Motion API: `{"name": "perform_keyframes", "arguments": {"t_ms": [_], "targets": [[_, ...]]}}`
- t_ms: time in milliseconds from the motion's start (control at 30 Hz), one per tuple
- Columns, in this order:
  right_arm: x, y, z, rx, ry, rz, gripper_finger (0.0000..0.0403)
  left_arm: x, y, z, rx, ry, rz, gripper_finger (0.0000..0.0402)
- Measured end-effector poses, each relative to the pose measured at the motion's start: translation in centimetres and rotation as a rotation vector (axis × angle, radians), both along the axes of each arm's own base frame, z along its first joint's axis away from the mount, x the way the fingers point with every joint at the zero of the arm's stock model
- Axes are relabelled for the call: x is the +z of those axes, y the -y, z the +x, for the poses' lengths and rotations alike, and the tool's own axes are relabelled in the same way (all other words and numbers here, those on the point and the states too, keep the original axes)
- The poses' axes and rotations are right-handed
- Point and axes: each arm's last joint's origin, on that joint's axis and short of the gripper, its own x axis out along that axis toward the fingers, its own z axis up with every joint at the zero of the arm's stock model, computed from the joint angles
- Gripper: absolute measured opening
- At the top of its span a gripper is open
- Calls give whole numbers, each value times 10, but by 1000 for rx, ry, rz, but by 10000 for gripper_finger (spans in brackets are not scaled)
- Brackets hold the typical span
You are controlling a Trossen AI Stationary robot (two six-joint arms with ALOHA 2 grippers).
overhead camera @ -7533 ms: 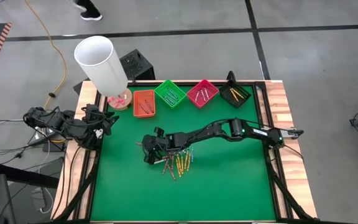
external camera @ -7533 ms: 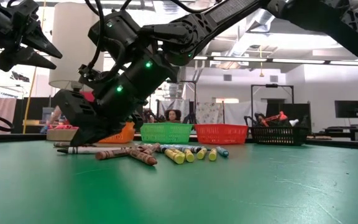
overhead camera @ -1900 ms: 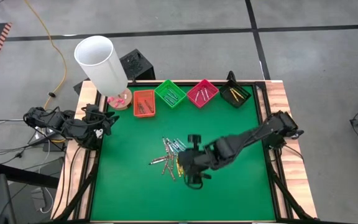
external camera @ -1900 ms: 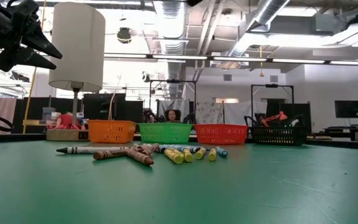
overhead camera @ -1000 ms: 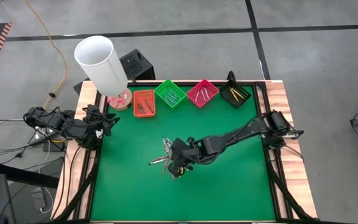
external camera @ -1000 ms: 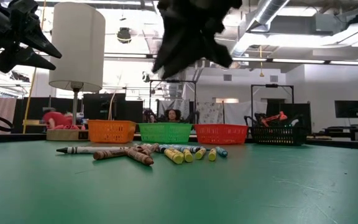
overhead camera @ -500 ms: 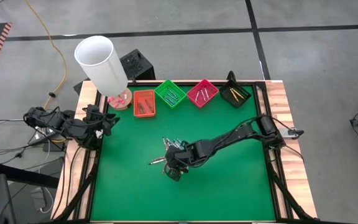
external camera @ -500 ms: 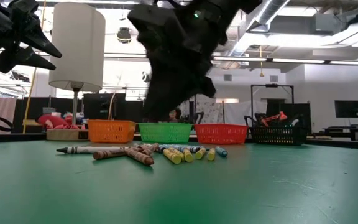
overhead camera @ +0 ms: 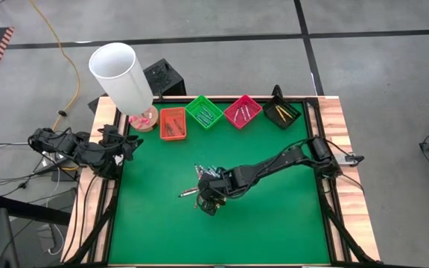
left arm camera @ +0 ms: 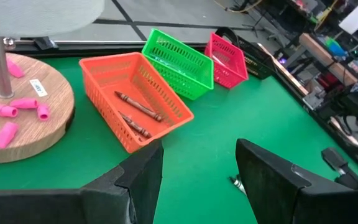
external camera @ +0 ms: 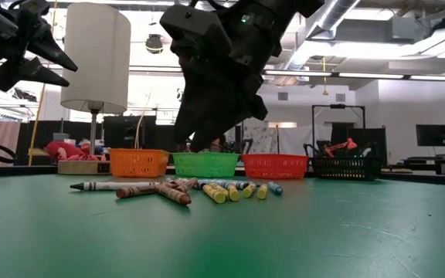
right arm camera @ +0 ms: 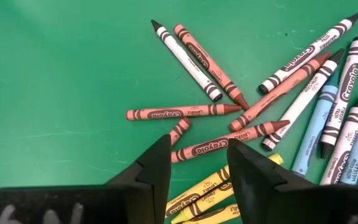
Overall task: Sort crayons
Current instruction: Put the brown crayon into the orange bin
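Now my right gripper, fingers apart, hovers over the crayons; a brown crayon lies crosswise between its tips.

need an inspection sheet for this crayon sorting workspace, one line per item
surface: green mat in a wooden frame.
job's things: loose crayons piled mid-mat; orange tray holds brown ones; green tray, pink tray and black tray each hold some.
clutter: white lamp on a wooden base with pink erasers.
grippers: right gripper open, above the pile, holding nothing; left gripper open, at the mat's left edge.
cables: yellow cord on the floor.
surroundings: grey floor; workshop room behind.
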Motion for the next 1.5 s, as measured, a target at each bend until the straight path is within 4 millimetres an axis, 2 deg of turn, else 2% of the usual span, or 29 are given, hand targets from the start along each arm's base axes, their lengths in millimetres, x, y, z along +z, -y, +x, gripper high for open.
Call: {"name": "perform_keyframes", "arguments": {"t_ms": [133, 533, 767, 967, 1500], "targets": [[0, -2, -1, -14, 2, -4, 161, 0, 0, 0, 6, 12, -19, 192], [-1, -18, -4, -93, 66, -189, 160, 0, 0, 0, 1, 5, -16, 192], [-14, -28, 4, -75, 101, -148, 160, -1, 0, 0, -13, -4, -11, 192], [-42, -32, 7, -61, 33, -124, 159, -1, 0, 0, -17, -7, -14, 192], [-48, -40, 7, -94, 48, -115, 159, -1, 2, 0, -67, -32, -9, 192]]}}
